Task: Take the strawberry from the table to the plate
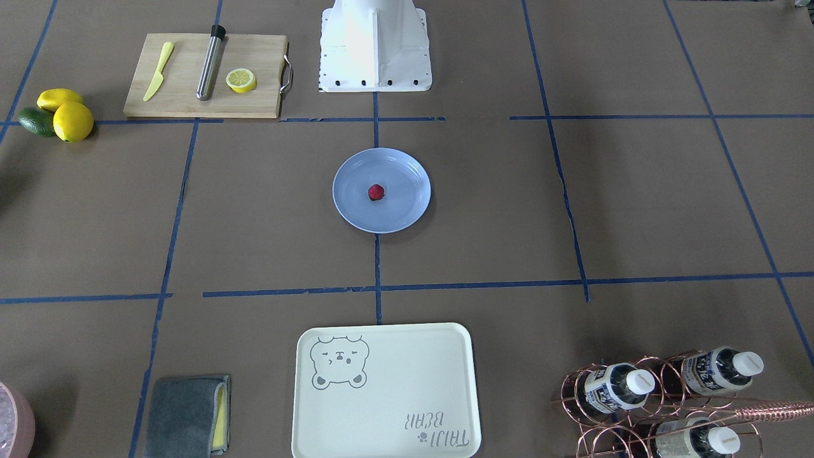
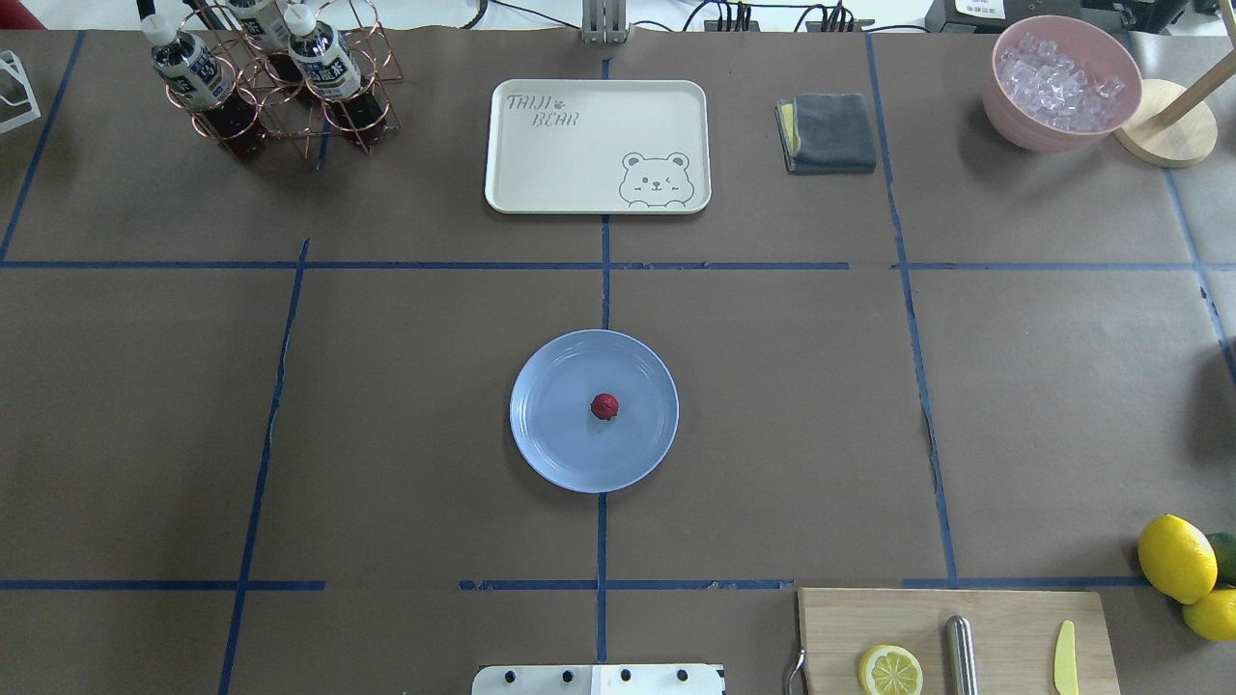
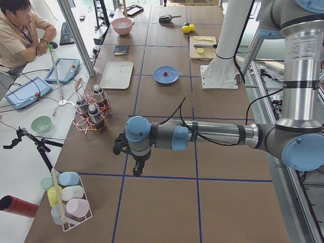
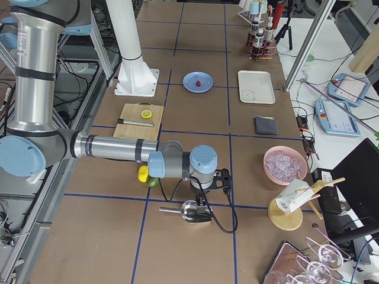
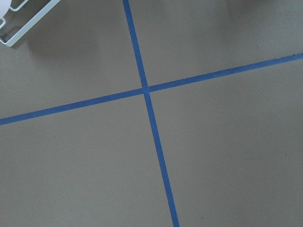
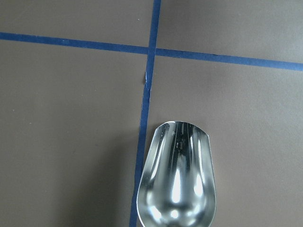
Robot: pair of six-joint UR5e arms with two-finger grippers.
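Strawberry (image 2: 604,406) central on plate (image 2: 550,444), well apart from left pincer (image 3: 136,171) and right pincer (image 4: 203,207), spreads indiscernible.

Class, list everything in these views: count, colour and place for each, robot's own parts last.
table: 1, brown, blue tape grid
plate: 1, light blue, centre
strawberry: 1, red, on plate
tray: 1, cream, far side
cloth: 1, grey, beside tray
bowl: 1, pink, far corner
bottles: 3, dark, in copper rack
board: 1, wood, by robot base
lemon half: 1, yellow, on board
knife: 1, yellow, on board
tube: 1, steel, on board
lemons: 2, yellow, beside board
avocado: 1, green, against lemons
scoop: 1, steel, table's right end
person: 1, tan shirt, seated beside table
left gripper: 1, black, above bare table; state unclear
right gripper: 1, black, above scoop; state unclear
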